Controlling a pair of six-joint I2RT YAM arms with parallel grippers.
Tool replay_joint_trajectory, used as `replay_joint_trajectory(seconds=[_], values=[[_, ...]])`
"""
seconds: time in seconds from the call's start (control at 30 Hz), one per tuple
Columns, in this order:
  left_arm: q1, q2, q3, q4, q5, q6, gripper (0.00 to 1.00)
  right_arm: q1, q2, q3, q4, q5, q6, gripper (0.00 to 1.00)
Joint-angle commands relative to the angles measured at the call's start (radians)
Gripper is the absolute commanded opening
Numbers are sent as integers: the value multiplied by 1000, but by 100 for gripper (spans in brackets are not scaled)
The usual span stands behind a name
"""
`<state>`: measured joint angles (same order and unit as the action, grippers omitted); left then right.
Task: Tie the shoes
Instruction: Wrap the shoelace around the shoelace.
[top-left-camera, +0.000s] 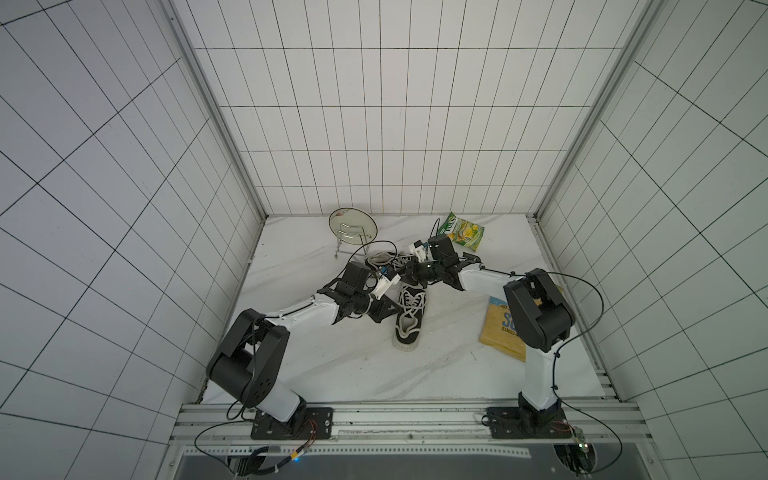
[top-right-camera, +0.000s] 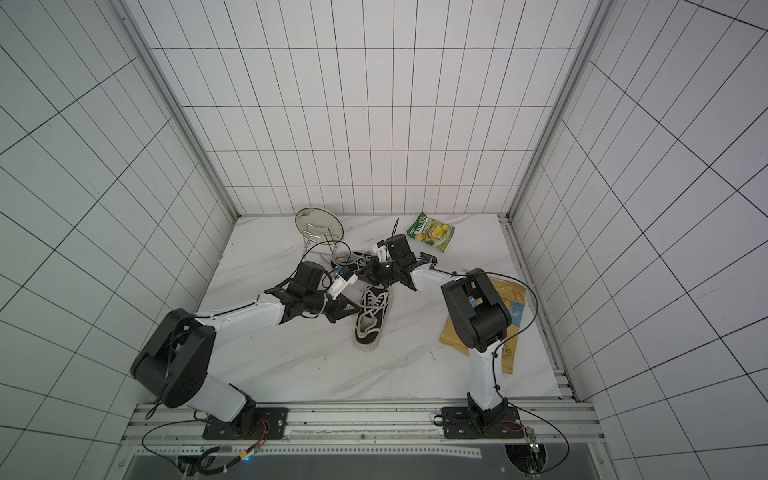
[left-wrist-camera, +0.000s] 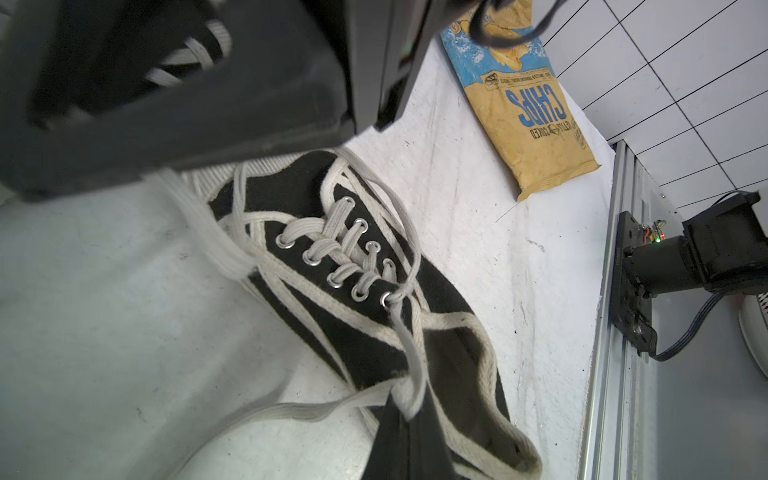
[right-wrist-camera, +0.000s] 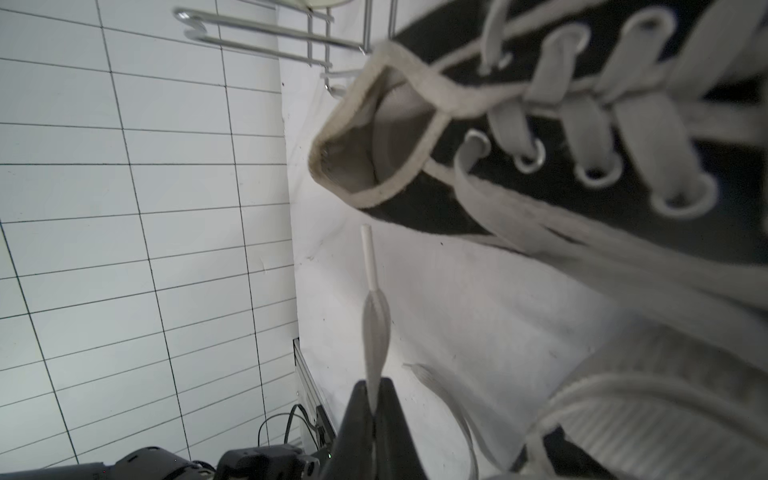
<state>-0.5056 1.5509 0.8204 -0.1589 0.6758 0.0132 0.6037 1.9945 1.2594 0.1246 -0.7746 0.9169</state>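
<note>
Shoes: near shoe (top-left-camera: 409, 320) and far shoe (top-left-camera: 380, 259), frame centre in both top views, untied. Left gripper (top-left-camera: 390, 311): closed, pinching a lace (left-wrist-camera: 405, 353) taut from the top eyelet. Right gripper (right-wrist-camera: 374, 409): nearly closed on a lace end (right-wrist-camera: 376, 328), likely readying a crossing.

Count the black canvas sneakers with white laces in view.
2. One black canvas sneaker lies mid-table; the second sneaker sits behind it toward the back wall, partly hidden from above.

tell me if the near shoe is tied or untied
Untied. In the left wrist view the near shoe shows no bow, and a lace strand trails loose across the table.
</note>
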Motion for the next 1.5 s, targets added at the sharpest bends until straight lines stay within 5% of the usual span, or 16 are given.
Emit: replay_joint_trajectory(seconds=[0.0,0.13,0.27,0.57,1.03,1.33,1.4,1.47], values=[[4,13,22,31,35,-12,0,-20,-36,73,-108,-35,-118,37],[4,59,58,24,58,-22,0,-80,-124,76,-266,17,-275,61],[4,89,80,28,70,-34,0,-120,-235,25,-386,28,-453,66],[6,114,92,38,68,-59,0,-45,-263,-70,-506,-88,-689,46],[9,111,91,39,74,-59,0,31,-141,-26,-508,-79,-789,39],[11,108,97,39,61,-79,1,33,-148,-36,-491,-111,-805,0],[20,93,96,38,23,-108,14,30,-178,-58,-464,-76,-796,0],[45,65,83,55,-33,-158,39,26,-228,-98,-416,-20,-770,0]])
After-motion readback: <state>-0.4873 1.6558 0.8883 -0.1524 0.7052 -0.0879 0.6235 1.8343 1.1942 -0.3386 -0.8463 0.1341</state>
